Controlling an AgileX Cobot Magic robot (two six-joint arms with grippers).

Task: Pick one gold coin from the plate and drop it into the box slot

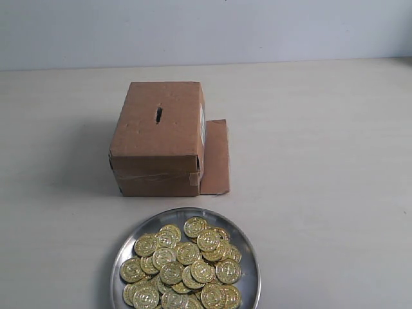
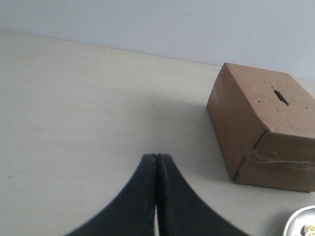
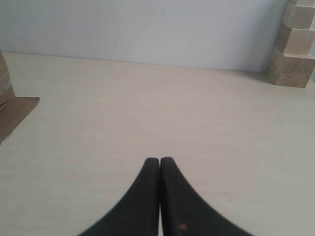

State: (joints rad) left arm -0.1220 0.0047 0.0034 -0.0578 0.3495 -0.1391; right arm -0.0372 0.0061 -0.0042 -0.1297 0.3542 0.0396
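Gold coins (image 1: 185, 270) lie heaped and overlapping on the plate (image 1: 246, 239), which sits at the near edge of the desk (image 1: 322, 161) in the exterior view; the box (image 1: 158, 138) stands behind it toward the middle of the desk, its slot (image 1: 158, 114) running from near edge to far edge across the top, and a loose flap (image 1: 215, 158) lies flat against its right side; the left hand (image 2: 156, 157) and the right hand (image 3: 160, 160) both have their fingers pressed together on nothing, each hovering over bare desk, neither over the plate; the likeliest trouble, I judge, is the pile itself, since a pinch into overlapping coins could lift two at once or skid off and lift none; the shiny plate may slide toward the near edge if pushed sideways; at the box, a coin not turned edge-on along the narrow slit would probably land flat on the cardboard or roll off toward the flap; a heavy touch might also shove the box; the wooden blocks (image 3: 293, 49) by the far edge look well out of the way.
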